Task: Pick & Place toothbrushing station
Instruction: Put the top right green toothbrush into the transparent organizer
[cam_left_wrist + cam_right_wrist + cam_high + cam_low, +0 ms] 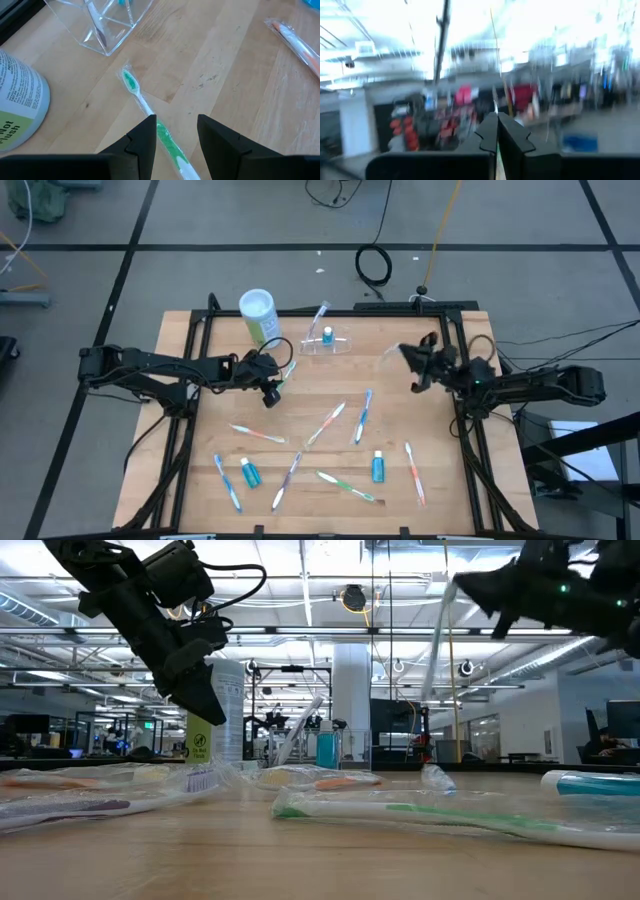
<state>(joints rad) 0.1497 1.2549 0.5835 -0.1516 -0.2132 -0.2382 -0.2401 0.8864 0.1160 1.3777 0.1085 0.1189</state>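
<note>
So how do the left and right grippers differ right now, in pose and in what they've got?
The left gripper is low over the table with fingers open, straddling a green toothbrush beside the green canister; the right gripper is raised off the table and shut on a wrapped toothbrush. The left wrist camera looks down at the wood, the right one out into the room. Both sit near the clear toothbrushing station.

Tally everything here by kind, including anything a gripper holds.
Toothbrushes lying on the table: 8
Toothbrush standing in the clear holder: 1
Wrapped toothbrush in the right gripper: 1
Small blue bottles: 3
Clear holder: 1
Green canister: 1
Total: 15
</note>
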